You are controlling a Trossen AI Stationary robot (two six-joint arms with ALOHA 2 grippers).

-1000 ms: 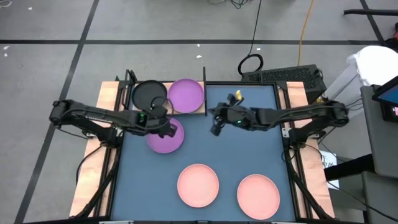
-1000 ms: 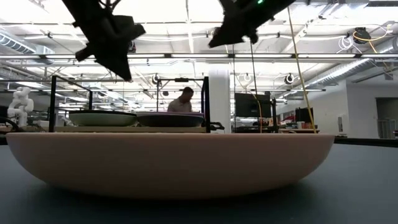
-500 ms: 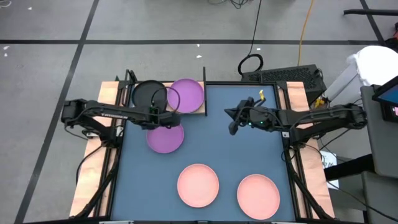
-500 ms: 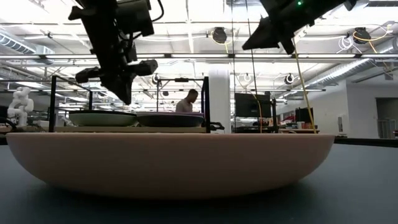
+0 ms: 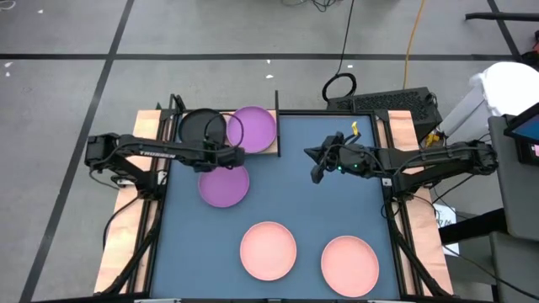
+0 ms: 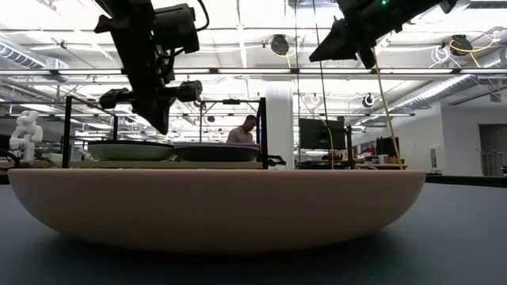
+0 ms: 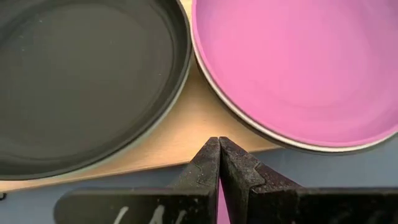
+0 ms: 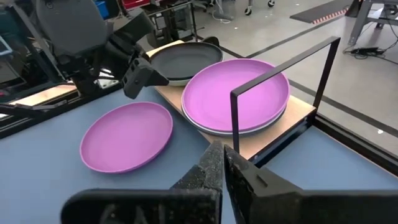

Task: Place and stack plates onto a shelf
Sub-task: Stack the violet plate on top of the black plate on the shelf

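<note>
Now the left gripper (image 5: 238, 155) hangs above the shelf's (image 5: 268, 151) front edge, fingers pressed together on nothing. A second ago it was higher, over the loose purple plate (image 5: 223, 185) on the mat; that plate lies where it was, so it has not been picked up. The right gripper (image 5: 315, 172), also clenched and empty, has pulled back from the shelf toward its own side.

On the shelf a black plate (image 5: 200, 128) and another purple plate (image 5: 253, 128) sit side by side, each seemingly on a paler plate, though only rims show. Two pink plates (image 5: 268, 250) wait near the mat's front edge. Three plates remain to be stacked.
</note>
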